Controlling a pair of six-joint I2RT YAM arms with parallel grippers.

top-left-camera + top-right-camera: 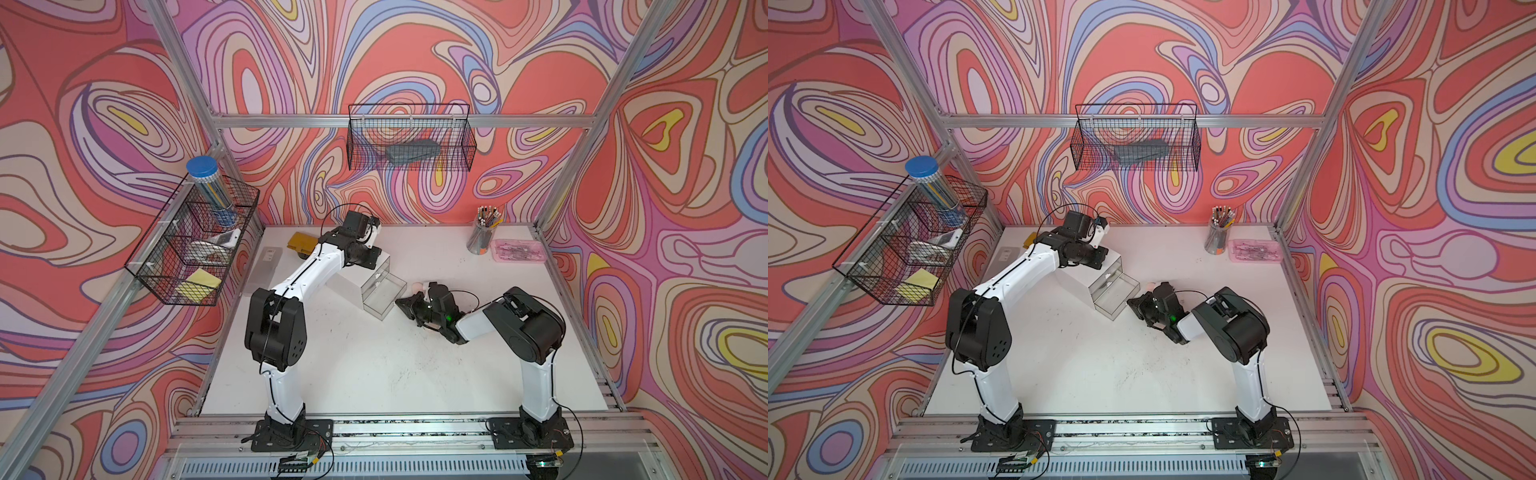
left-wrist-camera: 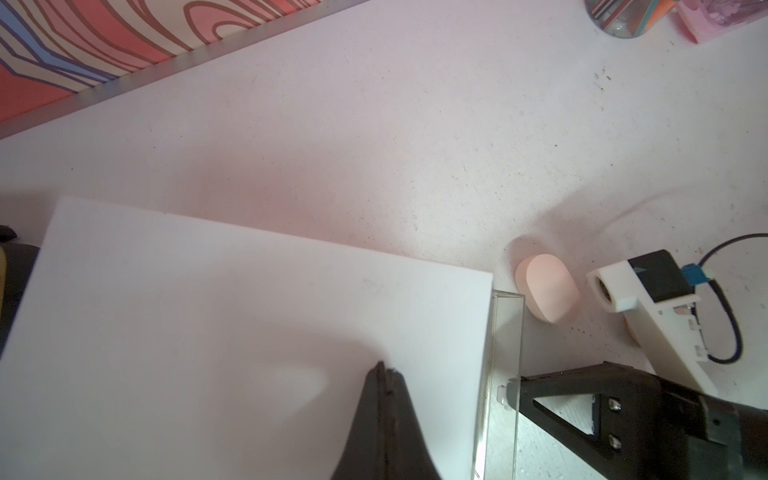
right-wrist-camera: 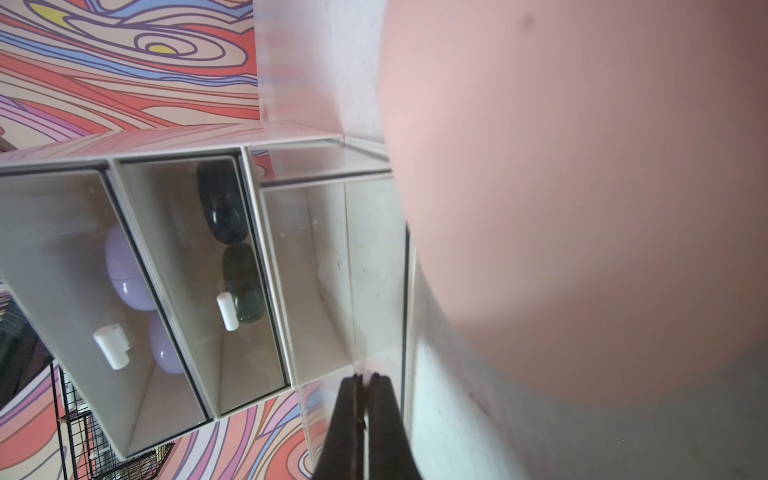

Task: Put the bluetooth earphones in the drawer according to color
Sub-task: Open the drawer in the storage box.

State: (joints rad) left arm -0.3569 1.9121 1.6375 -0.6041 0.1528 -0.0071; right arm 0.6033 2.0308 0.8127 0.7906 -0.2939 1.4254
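Both jaws read together and empty to me: left gripper (image 2: 385,370) over the drawer cabinet (image 1: 347,286), right gripper (image 3: 362,379) at its pulled-out bottom drawer (image 1: 384,293). Pink earphone case (image 2: 547,288) lies flat on the tabletop (image 1: 374,365) at that drawer's 3 o'clock, long axis slanting toward the drawer corner.

Right claw (image 3: 365,380) pinched tight, tips at the pulled-out clear drawer (image 3: 332,270). Next compartment beyond: two black cases (image 3: 220,203). Farthest: two lavender cases (image 3: 124,270). Blurred pink mass (image 3: 582,208) crowds alongside.

Obstacles: bottom drawer (image 1: 382,291), pulled out, directly before my right hand (image 1: 402,303); pink case (image 2: 547,289) beside its corner, possibly touching. Free: bare surface (image 1: 353,365) near my bases.
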